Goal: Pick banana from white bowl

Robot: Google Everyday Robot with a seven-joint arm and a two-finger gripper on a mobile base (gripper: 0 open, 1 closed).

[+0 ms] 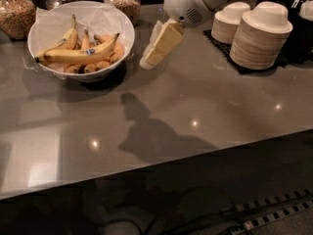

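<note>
The white bowl (117, 21) stands at the back left of the grey counter, lined with crinkled white paper. The banana (80, 54), long and yellow with a small blue sticker at mid-length and a dark tip pointing up right, lies across the front of the bowl on shorter, browner bananas (100, 65). My gripper (149, 60) hangs from the white arm at the top and points down-left. It is just right of the bowl and above the counter, apart from the bowl and the banana. Nothing is in it.
Two stacks of beige paper bowls (259, 35) stand on a black mat at the back right. Glass jars of grain (17, 11) stand behind the white bowl. The counter's front edge (195, 153) runs across the lower frame, with dark floor and cables below.
</note>
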